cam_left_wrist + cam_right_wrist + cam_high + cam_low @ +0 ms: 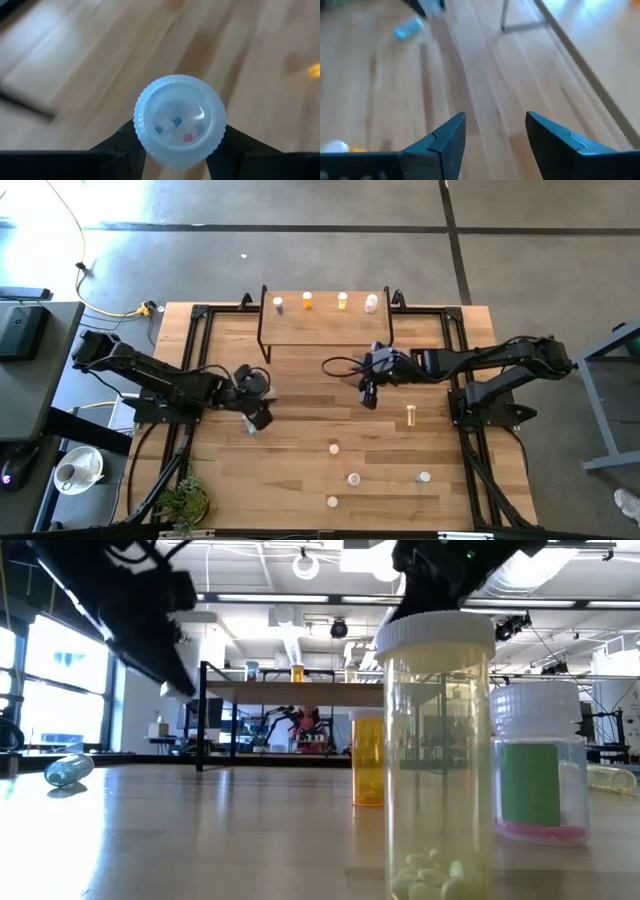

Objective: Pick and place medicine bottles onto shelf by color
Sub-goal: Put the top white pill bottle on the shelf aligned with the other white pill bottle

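The left gripper (175, 150) clamps a pale blue bottle (179, 120) over the table (300, 430), in front of the shelf (325, 328). The right gripper (495, 140) hangs part open and empty near the shelf's front right corner. Four bottles stand along the shelf's back edge.

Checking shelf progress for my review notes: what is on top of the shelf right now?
On the shelf, four bottles stand in a row along its far edge: pale blue-grey, orange, yellow and pinkish-white. The rest of its top is bare. Nothing covers it.

Pale blue bottle (179, 121) with blue, white and pink capsules, dark left pincer (175, 150), orange bottle (367, 761), light wood shelf (325, 326)
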You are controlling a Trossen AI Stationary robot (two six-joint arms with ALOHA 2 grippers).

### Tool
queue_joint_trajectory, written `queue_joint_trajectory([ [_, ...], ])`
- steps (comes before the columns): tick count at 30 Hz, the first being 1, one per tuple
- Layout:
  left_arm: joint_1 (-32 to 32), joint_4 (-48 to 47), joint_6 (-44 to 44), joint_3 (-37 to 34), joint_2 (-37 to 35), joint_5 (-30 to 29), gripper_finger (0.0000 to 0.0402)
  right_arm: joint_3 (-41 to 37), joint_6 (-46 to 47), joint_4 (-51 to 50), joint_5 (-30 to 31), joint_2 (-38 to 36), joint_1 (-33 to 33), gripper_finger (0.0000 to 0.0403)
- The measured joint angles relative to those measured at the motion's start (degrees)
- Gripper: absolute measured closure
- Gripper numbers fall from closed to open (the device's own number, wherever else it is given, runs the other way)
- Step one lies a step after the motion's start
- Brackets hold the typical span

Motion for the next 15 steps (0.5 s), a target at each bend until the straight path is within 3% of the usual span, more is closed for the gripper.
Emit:
queue_joint_trajectory([
  [8,0.71,17.77,14.84,0.02,-0.03,3.93,0.0254,0.00,-5.90,11.89,-2.61,0.00,0.00,0.0206],
  [15,3.66,27.29,18.57,0.11,1.86,6.67,0.0254,0.00,-12.57,18.59,-6.01,0.00,-0.27,0.0195],
])
